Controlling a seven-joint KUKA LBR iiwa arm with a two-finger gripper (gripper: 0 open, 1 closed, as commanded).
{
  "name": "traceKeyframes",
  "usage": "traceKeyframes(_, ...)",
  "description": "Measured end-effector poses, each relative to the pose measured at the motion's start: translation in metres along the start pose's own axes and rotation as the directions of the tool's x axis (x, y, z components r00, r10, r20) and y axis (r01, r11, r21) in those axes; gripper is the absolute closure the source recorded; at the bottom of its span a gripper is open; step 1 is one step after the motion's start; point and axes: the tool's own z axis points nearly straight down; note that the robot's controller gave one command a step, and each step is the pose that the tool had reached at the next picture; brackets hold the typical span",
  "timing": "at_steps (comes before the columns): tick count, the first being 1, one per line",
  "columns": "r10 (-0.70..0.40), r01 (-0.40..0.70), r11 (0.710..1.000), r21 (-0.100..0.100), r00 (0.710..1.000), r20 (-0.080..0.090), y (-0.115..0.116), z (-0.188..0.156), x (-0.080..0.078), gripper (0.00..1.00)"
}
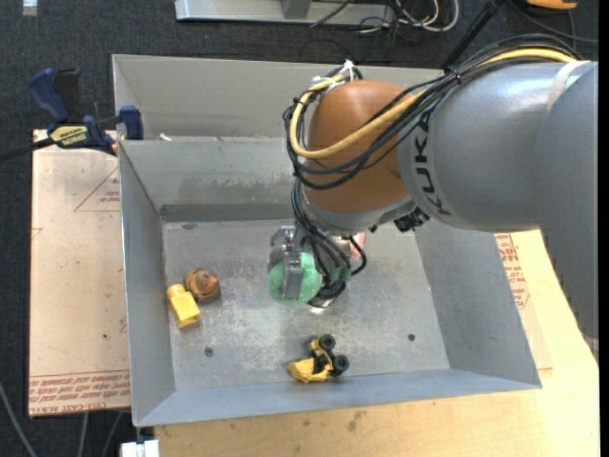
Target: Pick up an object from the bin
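Green round lump point(278, 284) mid-bin, clamped between gripper point(308, 287) fingers; yellow block point(184, 307) well left

One camera looks down on the bin point(238, 341) from above, tilted slightly toward its far wall; the arm point(514, 141) enters from the right, close beneath it.

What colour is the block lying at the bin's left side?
The block is yellow, clearest in the camera view.

Green rounded thing point(282, 285), lying near the middle of the bin point(419, 298) floor, upper right part hidden.
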Motion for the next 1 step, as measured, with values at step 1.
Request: traceKeyframes(1, 0.021, -0.021, 1.000, 0.000, 1.000, 0.001, -0.0049, -0.1319, -0.0177, 1.00)
